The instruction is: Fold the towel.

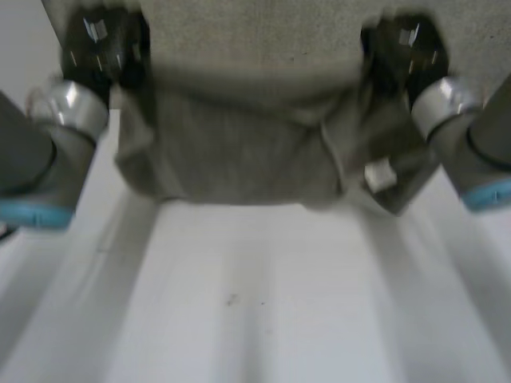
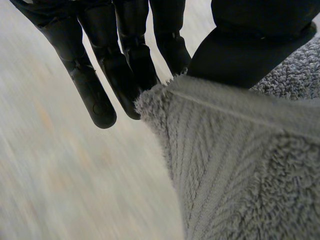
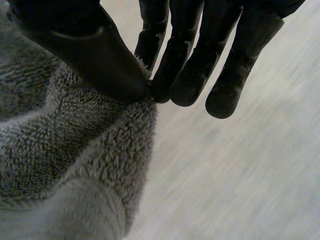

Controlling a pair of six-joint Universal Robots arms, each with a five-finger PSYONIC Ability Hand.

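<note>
A grey towel hangs lifted off the white table, stretched between both hands. My left hand holds one upper corner. In the left wrist view its thumb presses the towel's corner edge against straight fingers. At the other upper corner is my right hand. In the right wrist view its thumb pinches the fluffy towel against the fingertips. A small white label shows near the towel's lower right fold.
The towel's lower edge hangs in loose folds above the table. Both forearms flank the towel at the sides of the head view.
</note>
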